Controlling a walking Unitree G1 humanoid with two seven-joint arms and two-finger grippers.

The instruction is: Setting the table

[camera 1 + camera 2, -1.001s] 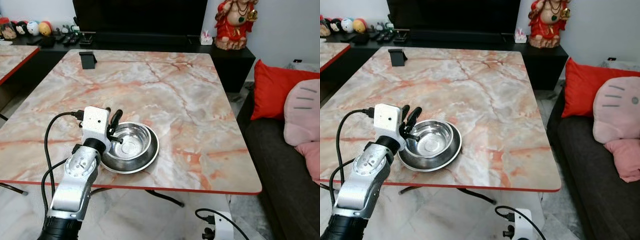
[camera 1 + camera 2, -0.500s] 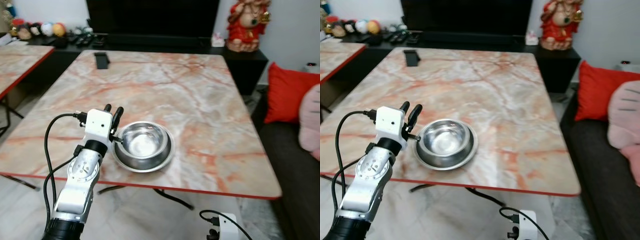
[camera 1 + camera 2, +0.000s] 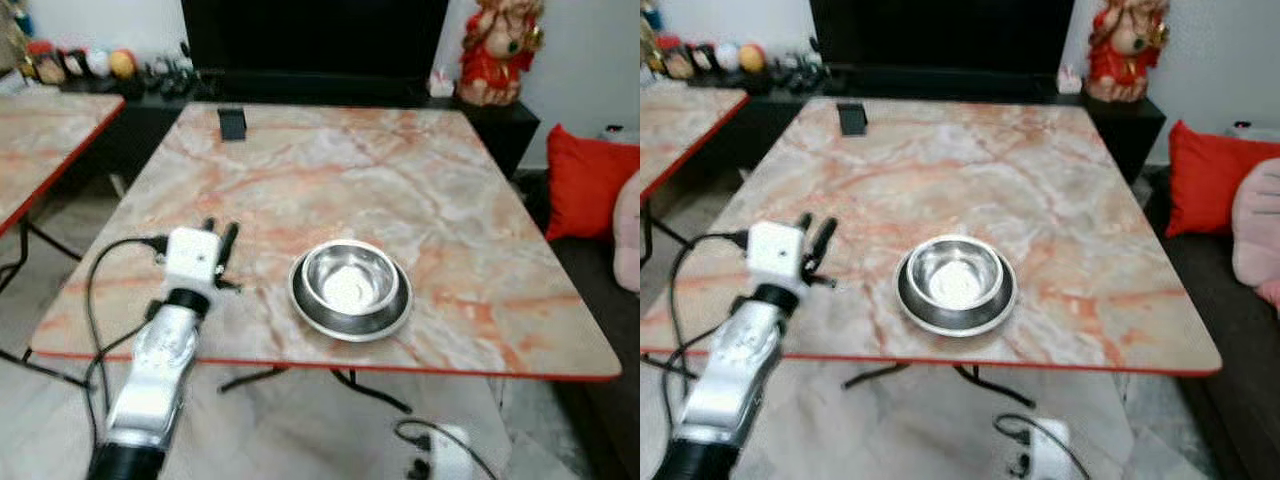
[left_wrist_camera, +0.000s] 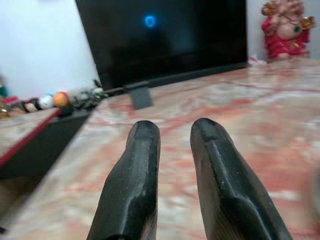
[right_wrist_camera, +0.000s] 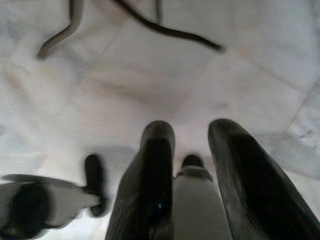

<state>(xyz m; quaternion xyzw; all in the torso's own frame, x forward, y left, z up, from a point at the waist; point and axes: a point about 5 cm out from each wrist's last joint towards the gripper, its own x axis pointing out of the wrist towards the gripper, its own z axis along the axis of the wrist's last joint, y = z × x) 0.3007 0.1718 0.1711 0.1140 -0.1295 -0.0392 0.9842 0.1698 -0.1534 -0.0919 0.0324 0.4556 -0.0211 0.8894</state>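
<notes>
Bowl [image 3: 350, 279] nested in steel plate [image 3: 351, 310] is sitting near the marble table's [image 3: 330, 170] front edge. Left gripper [image 3: 218, 237] is hovering beside it, fingers slightly apart, empty. Remaining settings are pending.

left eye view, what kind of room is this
Most likely a home living room. A big dark TV screen stands on a low black cabinet behind the marble-patterned table, and a dark sofa with a red cushion sits to the right.
</notes>
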